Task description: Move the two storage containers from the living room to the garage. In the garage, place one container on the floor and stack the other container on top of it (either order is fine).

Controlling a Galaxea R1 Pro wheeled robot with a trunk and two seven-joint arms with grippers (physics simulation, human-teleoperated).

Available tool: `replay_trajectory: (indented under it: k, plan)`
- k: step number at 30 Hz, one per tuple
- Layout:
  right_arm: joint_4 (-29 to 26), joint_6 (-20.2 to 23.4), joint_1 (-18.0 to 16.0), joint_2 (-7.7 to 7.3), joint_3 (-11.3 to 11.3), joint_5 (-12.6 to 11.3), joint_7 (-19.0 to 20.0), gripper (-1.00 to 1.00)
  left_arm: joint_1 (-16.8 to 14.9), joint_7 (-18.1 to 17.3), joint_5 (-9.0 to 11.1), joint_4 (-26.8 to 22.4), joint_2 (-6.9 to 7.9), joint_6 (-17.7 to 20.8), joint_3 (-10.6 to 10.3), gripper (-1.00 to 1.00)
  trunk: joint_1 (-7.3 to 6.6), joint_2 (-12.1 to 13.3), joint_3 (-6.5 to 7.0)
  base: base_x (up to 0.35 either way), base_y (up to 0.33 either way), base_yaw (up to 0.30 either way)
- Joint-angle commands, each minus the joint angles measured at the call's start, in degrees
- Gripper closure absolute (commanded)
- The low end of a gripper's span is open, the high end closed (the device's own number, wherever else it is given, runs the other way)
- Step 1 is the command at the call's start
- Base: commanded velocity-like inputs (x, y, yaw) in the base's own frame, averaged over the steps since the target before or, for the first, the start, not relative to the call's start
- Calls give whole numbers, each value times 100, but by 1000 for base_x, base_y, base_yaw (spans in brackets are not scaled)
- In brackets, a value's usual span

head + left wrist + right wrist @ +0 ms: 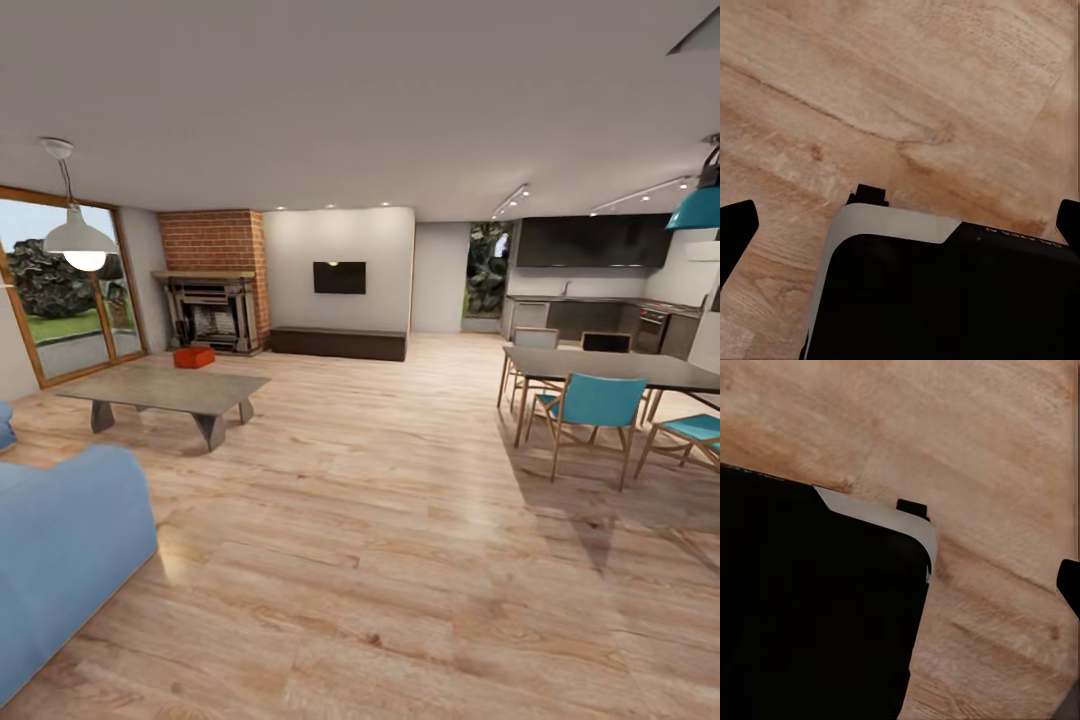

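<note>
Container [194, 357] by fireplace [212, 312] – head view; wrists – wood floor [945, 90].

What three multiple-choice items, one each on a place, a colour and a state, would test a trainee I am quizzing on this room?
1. Where does the red-orange bin sit?
A. on the wood floor in front of the brick fireplace
B. on the dining table
C. on the blue sofa

2. What colour are the dining chair seats?
A. yellow
B. teal
C. black

3. What is the state of the left claw?
A. shut on a bin
B. open with nothing between its fingers
C. shut on a chair leg

Answers: 1 A, the bin rests on the planks before the fireplace, beyond the low grey table. 2 B, the nearest chair is teal. 3 B, the dark fingertips stand far apart over bare planks.
</note>
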Motion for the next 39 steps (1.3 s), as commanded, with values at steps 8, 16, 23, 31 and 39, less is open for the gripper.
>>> replay_trajectory:
  k: [8,16,23,31,39]
  plan:
    - [16,-40,-6,-4,15,9,14,-100,-5,-17,53,8,1,-23,-38,-100,4,-5,-8,323,0,0]
    - [19,-44,-7,1,15,9,14,-100,-5,-17,53,8,1,-23,-38,-100,4,-5,-8,323,0,0]
    - [18,-48,-8,-5,15,13,14,-100,-5,-17,51,8,1,-21,-38,-100,4,-5,-8,323,0,0]
    - [17,-42,-6,2,15,10,14,-100,-5,-17,52,8,1,-23,-38,-100,4,-5,-8,322,0,0]
    - [18,-55,-7,17,-3,10,14,-100,-5,-17,52,8,1,-22,-38,-100,4,-5,-8,323,0,0]
